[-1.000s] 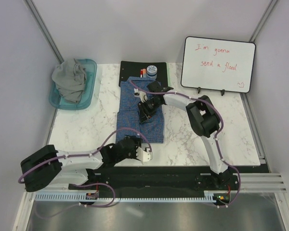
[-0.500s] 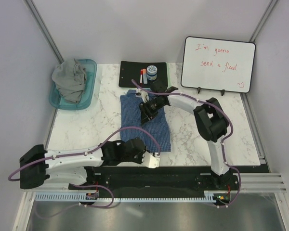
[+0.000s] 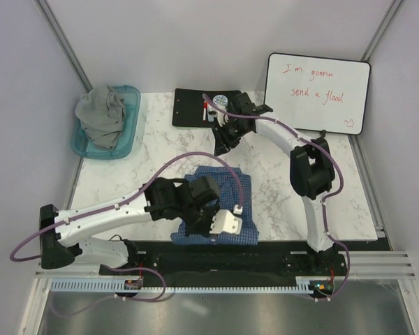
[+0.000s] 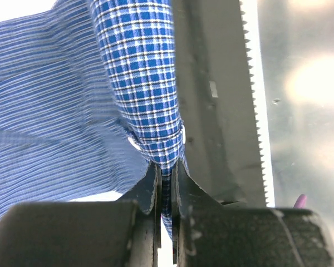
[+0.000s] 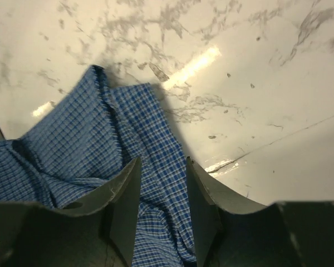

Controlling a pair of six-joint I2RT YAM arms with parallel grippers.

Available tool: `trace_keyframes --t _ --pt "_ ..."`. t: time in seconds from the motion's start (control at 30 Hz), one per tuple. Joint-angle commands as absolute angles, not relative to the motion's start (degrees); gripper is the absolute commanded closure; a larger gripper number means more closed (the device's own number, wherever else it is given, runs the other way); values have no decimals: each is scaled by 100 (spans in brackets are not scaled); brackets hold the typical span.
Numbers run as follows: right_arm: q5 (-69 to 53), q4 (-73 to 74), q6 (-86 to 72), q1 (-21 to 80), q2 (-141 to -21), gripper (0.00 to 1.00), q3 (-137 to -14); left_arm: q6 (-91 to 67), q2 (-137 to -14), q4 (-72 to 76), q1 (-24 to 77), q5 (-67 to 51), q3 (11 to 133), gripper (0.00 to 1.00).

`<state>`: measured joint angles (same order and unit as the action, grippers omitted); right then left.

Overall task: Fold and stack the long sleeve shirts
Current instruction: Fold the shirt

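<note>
The blue-and-white check long sleeve shirt (image 3: 227, 185) lies bunched at the table's front centre. My left gripper (image 3: 211, 218) is over its near part, shut on a fold of the check cloth (image 4: 139, 72); in the left wrist view the left gripper (image 4: 166, 167) pinches that fold tight. My right gripper (image 3: 221, 142) hovers behind the shirt's far edge, near the clipboard. The right wrist view shows the right gripper (image 5: 162, 161) open, with the shirt (image 5: 89, 139) lying below and beyond the fingers. The grey shirt (image 3: 101, 118) sits piled in the teal tub (image 3: 130, 92) at the back left.
A black clipboard (image 3: 188, 112) with a round tin (image 3: 220, 103) and a marker (image 3: 206, 110) lies at the back centre. A whiteboard (image 3: 315, 93) stands at the back right. The black toothed rail (image 3: 265, 251) runs along the front edge, right next to the left gripper.
My left gripper has shut on the check shirt and moved up and toward the front. The shirt has slid toward the front and bunched up. My right gripper has left the shirt and moved back toward the clipboard.
</note>
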<state>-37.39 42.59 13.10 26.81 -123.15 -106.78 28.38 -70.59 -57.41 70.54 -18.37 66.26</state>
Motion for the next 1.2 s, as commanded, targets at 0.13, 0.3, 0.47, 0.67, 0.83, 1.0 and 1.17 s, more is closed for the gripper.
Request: trace_keyframes --t 0.13,0.3,0.47,0.67,0.83,1.0,1.17 --pt "-3427 4315 1749 2769 -12955 64 -10635 4349 -7962 -6065 5452 -2364 7699 98" --pt "-3788 4473 1880 2751 -13131 74 -10380 5183 -8841 -5959 4598 -2627 8331 98" --pt "-4095 4588 2083 2769 -13122 79 -10266 5966 -9509 -5731 3956 -2716 8761 94" --pt "-4271 4667 2250 2769 -13157 82 -10292 6380 -10467 -5441 3604 -2734 9236 91" --pt "-4351 4729 2329 2769 -13175 83 -10318 6583 -10871 -5090 3402 -2716 9308 91" --pt "-4167 4755 2277 2733 -13201 77 -10467 6513 -11083 -4703 3305 -2637 9343 80" --pt "-3833 4773 1767 2242 -13009 55 -11213 5673 -10855 -4702 2972 -2847 9597 62"
